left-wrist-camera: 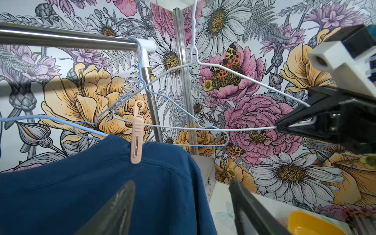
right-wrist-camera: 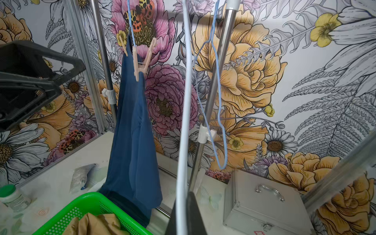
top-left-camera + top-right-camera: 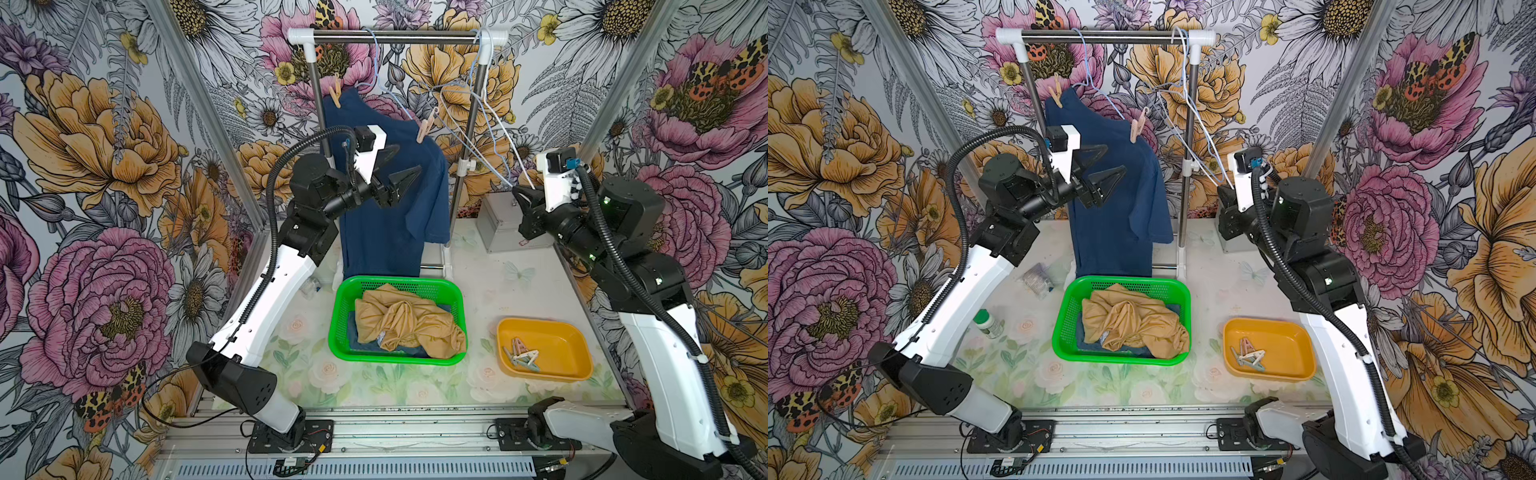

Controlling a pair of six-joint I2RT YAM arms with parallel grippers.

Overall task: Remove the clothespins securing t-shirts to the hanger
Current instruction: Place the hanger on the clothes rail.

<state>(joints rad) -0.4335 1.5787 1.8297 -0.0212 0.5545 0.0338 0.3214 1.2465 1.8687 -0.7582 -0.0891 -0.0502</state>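
While my right pincer (image 1: 281,124) was clamped on the white hanger (image 1: 244,129), my left pincer (image 3: 409,157) hung apart before the navy shirt (image 3: 395,208) on the rail (image 3: 395,36). Step, I judged: near peg (image 1: 136,134) on its shoulder; far peg (image 3: 334,96) after. Near peg stood roughly upright, handles up, nose down. Next: rise, straddle handles, squeeze.

Top views look down; both wrist views share the navy t-shirt (image 1: 61,193).
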